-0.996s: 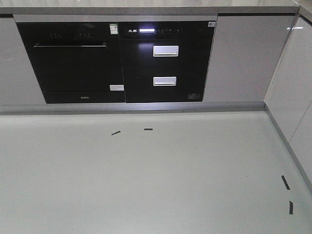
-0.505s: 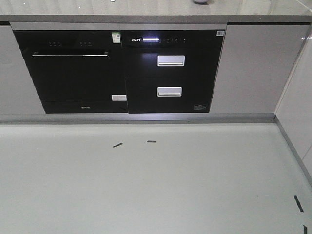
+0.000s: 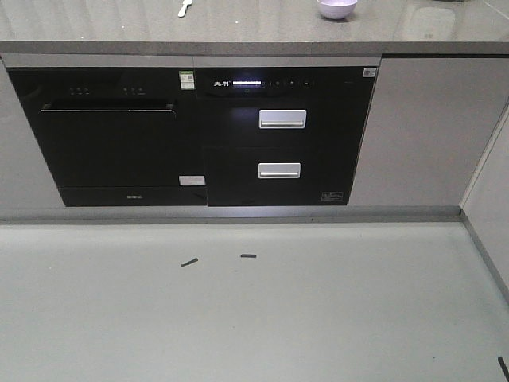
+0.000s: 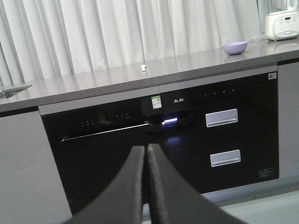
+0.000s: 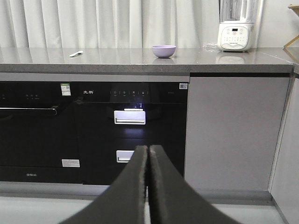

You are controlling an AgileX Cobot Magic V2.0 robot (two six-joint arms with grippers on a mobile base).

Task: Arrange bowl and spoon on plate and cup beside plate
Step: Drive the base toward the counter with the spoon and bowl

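The left gripper (image 4: 145, 148) had its two dark fingers pressed together with nothing between them, and the right gripper (image 5: 148, 148) was the same, closed on empty air. Both hung low, level with the black oven fronts (image 3: 119, 131) under the counter (image 3: 262, 33), with bare floor (image 3: 254, 318) between the robot and the cabinets. Neither was near any task thing. On the grey counter the bowl (image 5: 164, 50) stood upright toward the right, above the drawer unit (image 3: 282, 131), and the spoon (image 5: 76, 53) lay flat well apart from it on the left, above the seam between the two ovens. A white appliance (image 5: 235, 32) stood further right by the curtain (image 5: 117, 23). The plate and cup did not show in any view; a pale flat shape at the far left edge of the left wrist view was too cut off to name. The bowl looked like light, stiff plastic with a smooth matte wall, so it would probably slide rather than tip if nudged; the rim seemed the best hold, one finger inside and one outside. The spoon, thin, light and lying low on polished stone, would likely skid away from a poor pinch; gripping across the handle from above seemed safest, after opening the fingers first.
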